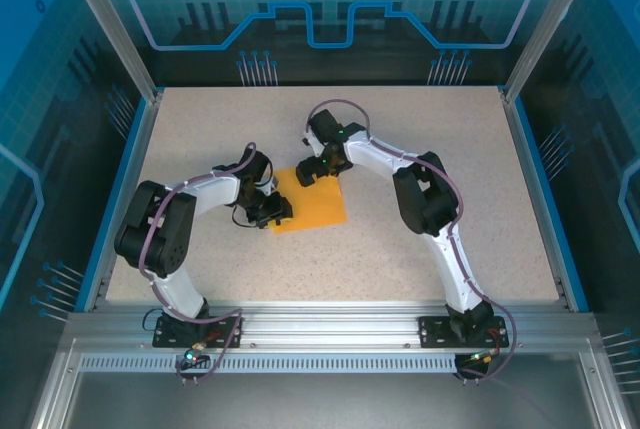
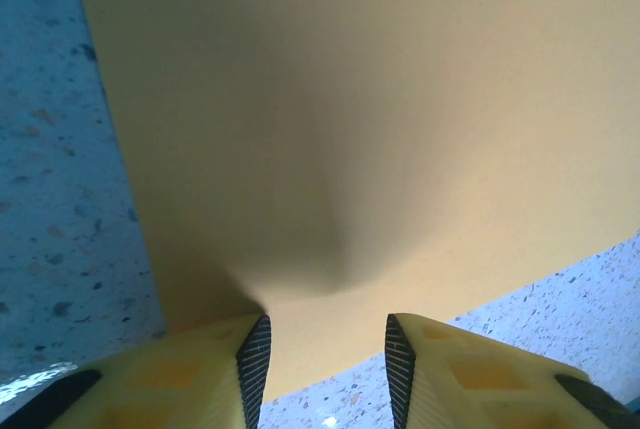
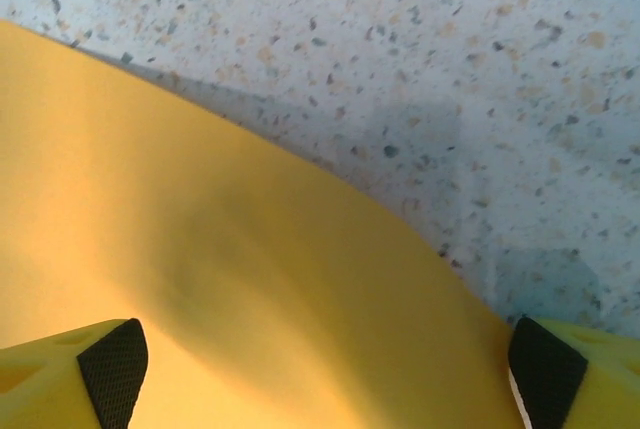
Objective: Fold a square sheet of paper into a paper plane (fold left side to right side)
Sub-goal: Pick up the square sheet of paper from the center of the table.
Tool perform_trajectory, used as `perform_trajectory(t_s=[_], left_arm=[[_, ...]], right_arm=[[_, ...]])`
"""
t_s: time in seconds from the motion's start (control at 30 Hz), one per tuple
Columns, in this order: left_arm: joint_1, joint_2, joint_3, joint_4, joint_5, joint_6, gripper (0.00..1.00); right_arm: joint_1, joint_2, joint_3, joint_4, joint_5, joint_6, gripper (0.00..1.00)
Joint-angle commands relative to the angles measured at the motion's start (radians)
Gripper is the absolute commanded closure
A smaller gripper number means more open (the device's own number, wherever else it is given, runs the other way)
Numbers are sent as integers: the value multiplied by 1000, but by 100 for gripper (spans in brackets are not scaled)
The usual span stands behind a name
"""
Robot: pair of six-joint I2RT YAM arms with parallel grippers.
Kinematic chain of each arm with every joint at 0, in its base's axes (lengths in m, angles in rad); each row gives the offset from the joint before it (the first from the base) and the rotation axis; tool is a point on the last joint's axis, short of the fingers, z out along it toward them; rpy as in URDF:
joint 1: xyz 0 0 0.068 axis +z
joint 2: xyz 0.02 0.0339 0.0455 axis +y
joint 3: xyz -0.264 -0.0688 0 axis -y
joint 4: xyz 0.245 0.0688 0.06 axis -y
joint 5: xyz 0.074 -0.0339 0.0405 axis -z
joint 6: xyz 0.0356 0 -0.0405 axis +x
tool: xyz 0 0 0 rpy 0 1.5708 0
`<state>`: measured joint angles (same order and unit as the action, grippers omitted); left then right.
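Left tool (image 2: 325, 349) part-open astride edge of orange sheet (image 2: 380, 129), right tool (image 3: 330, 359) wide open over it, corners cropped.

- Left arm (image 1: 165, 239) & right arm (image 1: 440, 224): white rounded shells, black joint housings.
- Cables (image 1: 452, 194): thin, purplish-grey, run along outside of each arm.
- Bases (image 1: 185, 321): black plates, small plugs w/ wires at front.
- Left gripper (image 2: 327, 359): yellow plastic fingers (image 2: 160, 384) w/ square recesses, black ribbed pads (image 2: 255, 359).
- Right gripper (image 3: 328, 364): same yellow fingers (image 3: 40, 379), black textured pads (image 3: 115, 369).
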<state>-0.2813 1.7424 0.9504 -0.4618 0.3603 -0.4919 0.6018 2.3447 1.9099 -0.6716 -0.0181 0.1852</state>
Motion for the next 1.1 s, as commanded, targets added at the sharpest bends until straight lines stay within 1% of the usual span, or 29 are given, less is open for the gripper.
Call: perform_trajectory(t_s=[0.0,0.07,0.17,0.23,0.3,0.5,0.6,0.7,0.77,0.97,1.07], left_arm=[[1,25,-17,0,-32,10,60],[1,21,-18,1,-32,9,60],[1,13,-18,7,-29,7,60],[1,3,-18,11,-26,8,59],[1,-13,-18,14,-26,10,58],[9,-96,-6,2,-24,27,48],[27,-156,-12,4,-17,22,43],[48,-215,-19,13,-1,17,40],[60,-255,-22,16,5,17,39],[92,-360,-32,52,64,11,35],[113,-443,-64,138,117,-9,28]], right_arm=[[19,-46,-19,-90,-62,-16,7],[20,-47,-13,-103,-68,-25,11],[20,-56,-8,-109,-101,-32,20],[20,-63,-6,-114,-118,-33,25],[17,-70,-6,-112,-145,-34,33],[-6,-109,-21,-89,-278,-8,60],[-22,-170,-72,-44,-338,13,70],[-42,-243,-136,3,-402,31,80],[-55,-285,-174,30,-443,43,84],[-82,-391,-247,57,-525,63,85],[-111,-485,-303,85,-573,83,85]])
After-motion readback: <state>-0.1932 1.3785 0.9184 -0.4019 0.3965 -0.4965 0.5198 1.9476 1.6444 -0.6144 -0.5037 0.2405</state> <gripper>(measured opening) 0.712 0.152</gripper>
